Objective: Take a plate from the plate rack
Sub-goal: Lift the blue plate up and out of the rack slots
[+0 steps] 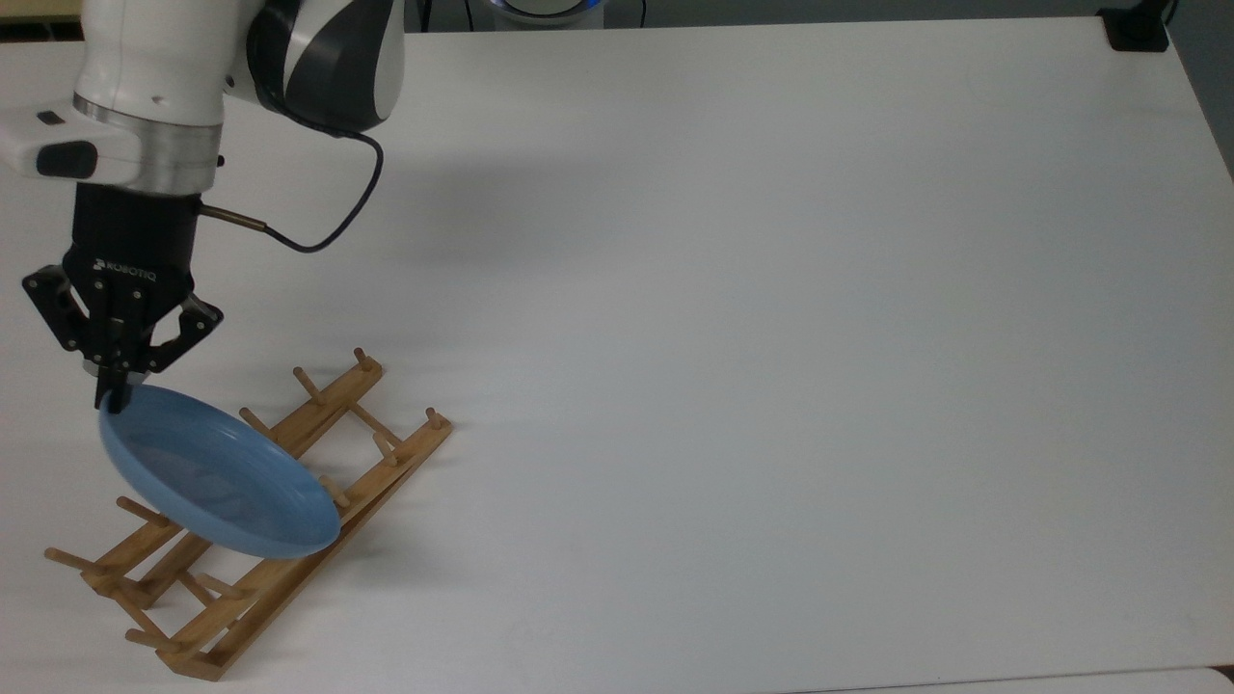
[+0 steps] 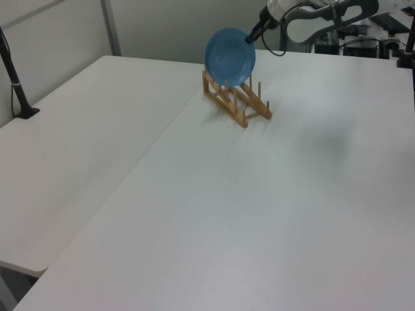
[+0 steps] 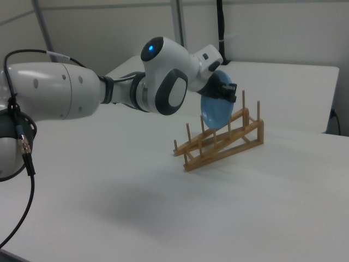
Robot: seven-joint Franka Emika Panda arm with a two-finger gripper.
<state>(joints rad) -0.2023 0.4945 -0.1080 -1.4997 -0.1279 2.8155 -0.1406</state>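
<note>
My gripper (image 1: 113, 393) is shut on the rim of the light-blue plate (image 1: 217, 477), at the plate's upper left edge in the top view. The plate hangs tilted over the middle of the wooden plate rack (image 1: 289, 453). In the left view the plate (image 2: 229, 57) is raised, with its lower edge still among the rack's pegs, and the gripper (image 2: 249, 37) holds its upper right rim. In the right view the plate (image 3: 216, 112) shows behind the rack's (image 3: 223, 142) pegs, under the gripper (image 3: 224, 90).
The rack stands on a wide white table (image 1: 771, 337). A black clamp post (image 2: 16, 84) rises at the left view's left edge. A dark block (image 1: 1138, 29) sits at the table's far right corner in the top view.
</note>
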